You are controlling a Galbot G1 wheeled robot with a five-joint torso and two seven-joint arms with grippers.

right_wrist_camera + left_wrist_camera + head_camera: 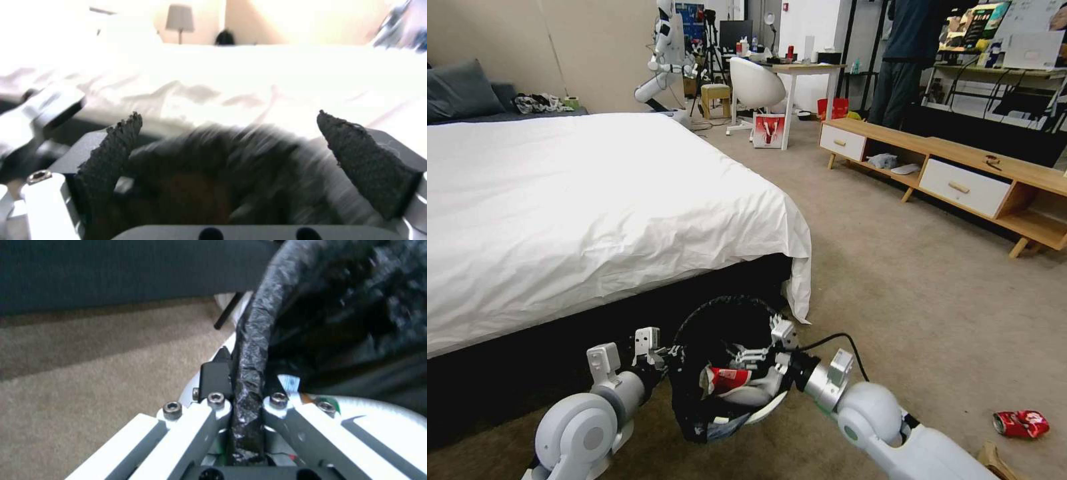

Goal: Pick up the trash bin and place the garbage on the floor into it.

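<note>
Two grippers work at the trash bin (730, 373), which is held off the floor (907, 293) beside the bed (594, 200). On the bin's left side, the left gripper (247, 386) is clamped on the rim, crinkled black bag film pinched between its fingers. To its right, the right gripper (754, 357) reaches over the opposite rim, its textured pads (111, 156) spread apart above the bag's mouth. Inside lies a red-and-white piece of garbage (727, 380). One crushed red can (1020, 423) remains on the short-pile carpet, well apart to the right of the right gripper, long axis roughly crosswise; the right arm is judged nearer.
</note>
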